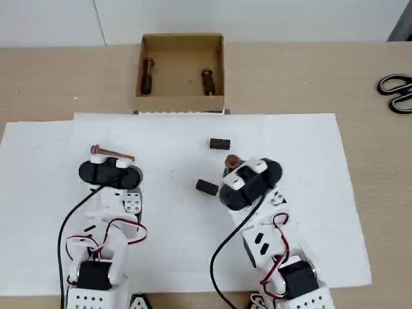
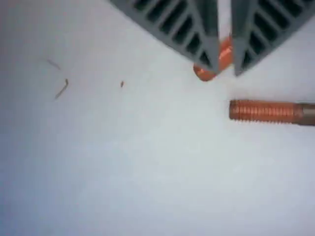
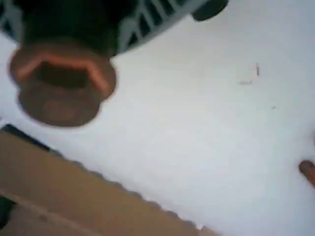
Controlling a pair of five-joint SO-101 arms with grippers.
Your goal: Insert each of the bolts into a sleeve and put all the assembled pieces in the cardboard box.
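Bolt, from above: clamped in my right gripper, a sleeve just beside. Left wrist: second bolt lies near my left gripper; whether that one grips, I cannot tell. Right wrist: stiff, heavy, probably slick metal, best held mid-shank.

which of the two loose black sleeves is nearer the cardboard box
The sleeve farther from the arms, just before the cardboard box; the other sleeve lies beside the right gripper holding a bolt.
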